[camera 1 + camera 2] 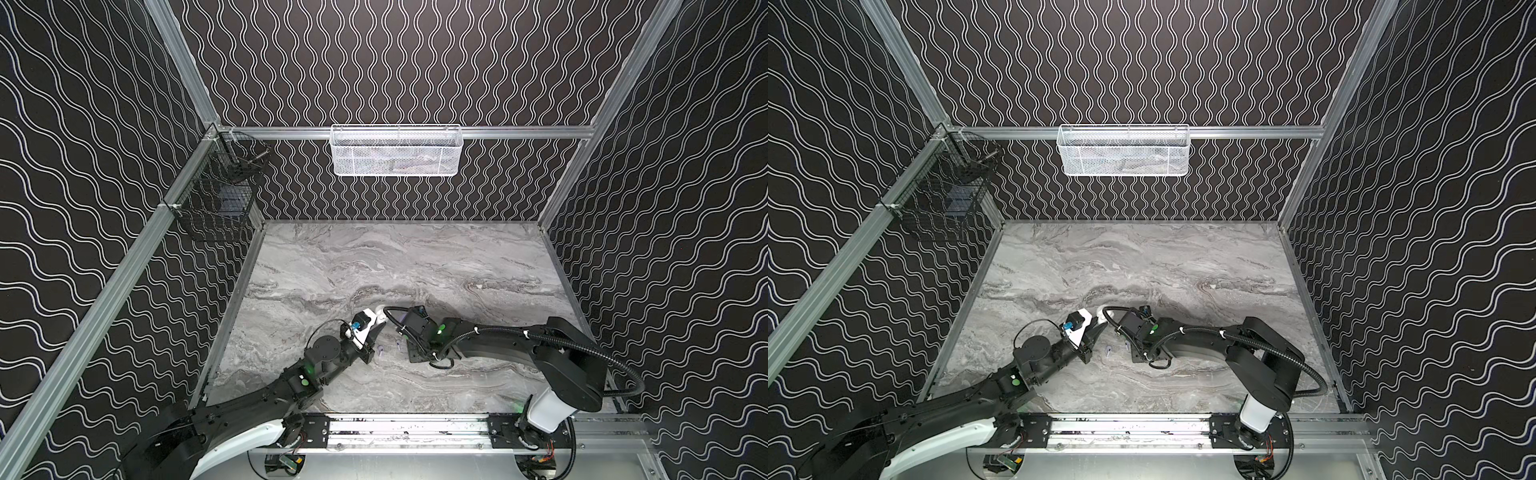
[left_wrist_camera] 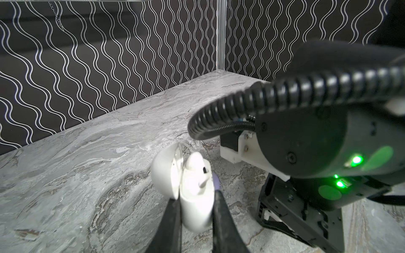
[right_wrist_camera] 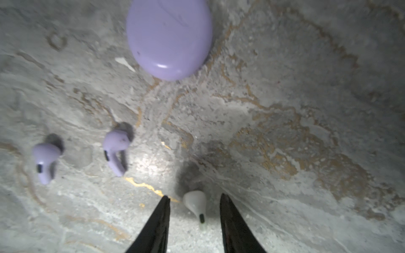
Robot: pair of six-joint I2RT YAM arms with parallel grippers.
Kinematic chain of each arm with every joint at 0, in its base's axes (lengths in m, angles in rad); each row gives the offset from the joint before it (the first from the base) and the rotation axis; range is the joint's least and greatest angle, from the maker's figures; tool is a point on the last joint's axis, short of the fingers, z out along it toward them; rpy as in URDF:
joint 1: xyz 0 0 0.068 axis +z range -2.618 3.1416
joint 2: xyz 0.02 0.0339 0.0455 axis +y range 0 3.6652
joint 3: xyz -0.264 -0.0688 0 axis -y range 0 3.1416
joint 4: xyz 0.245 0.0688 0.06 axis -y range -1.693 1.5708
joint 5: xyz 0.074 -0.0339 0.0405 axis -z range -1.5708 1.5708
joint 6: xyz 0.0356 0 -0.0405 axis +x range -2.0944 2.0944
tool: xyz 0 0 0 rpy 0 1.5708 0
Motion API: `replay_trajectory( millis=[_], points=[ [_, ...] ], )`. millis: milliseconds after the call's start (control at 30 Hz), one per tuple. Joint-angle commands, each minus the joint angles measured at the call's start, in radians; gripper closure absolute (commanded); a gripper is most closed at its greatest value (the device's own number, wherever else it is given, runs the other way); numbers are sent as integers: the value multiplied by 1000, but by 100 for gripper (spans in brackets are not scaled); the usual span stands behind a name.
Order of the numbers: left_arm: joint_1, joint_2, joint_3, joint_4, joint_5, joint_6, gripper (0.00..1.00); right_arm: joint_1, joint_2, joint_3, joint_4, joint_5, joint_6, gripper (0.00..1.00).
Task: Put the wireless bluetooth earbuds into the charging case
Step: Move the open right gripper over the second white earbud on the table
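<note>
**Step in hand (my reading):** pick the loose white earbud off the table so it can go into the held case.

**Right gripper** (image 3: 194, 196): jaws apart, nothing held. The white earbud (image 3: 195, 202) lies on the table (image 3: 306, 109) between the two tips, roughly centred and clear of both. Its round head sits level with the tips and its stem points back toward the wrist.

**How to do it well (judgement):**
- Bring the tips down until they just meet the table, then close slowly.
- Pinch the round head, not the thin stem. The piece is tiny and smooth, so an off-centre squeeze would likely spin it or shoot it out.
- Lift straight up and keep the stem's direction known, so it can go into its well stem first.

**Left gripper** (image 2: 196, 195): clamped on the body of the white case (image 2: 197, 210). The lid (image 2: 164, 173) is swung open. One seated earbud (image 2: 197, 164), also white, stands in the case. I cannot see the free well from the left wrist view.

**Farther out from the right gripper:** the two lavender earbuds (image 3: 115, 149) lie on the table off to one side, apart from each other and well clear of the jaws. Beyond them the lavender case (image 3: 169, 37) rests on the table with its lid shut, untouched by either arm.
</note>
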State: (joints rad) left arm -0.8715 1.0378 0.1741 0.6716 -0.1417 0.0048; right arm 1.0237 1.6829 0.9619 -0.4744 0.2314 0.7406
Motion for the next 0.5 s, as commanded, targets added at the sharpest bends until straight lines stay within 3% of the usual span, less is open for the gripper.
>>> replay_trajectory(
  millis=[0,467],
  points=[
    [0,-5,1,5,-14,4,100,-1,18,21,-38,14,-10,60],
    [0,-18,-1,-4,-31,1,100,-1,58,29,-55,9,-5,61]
  ],
)
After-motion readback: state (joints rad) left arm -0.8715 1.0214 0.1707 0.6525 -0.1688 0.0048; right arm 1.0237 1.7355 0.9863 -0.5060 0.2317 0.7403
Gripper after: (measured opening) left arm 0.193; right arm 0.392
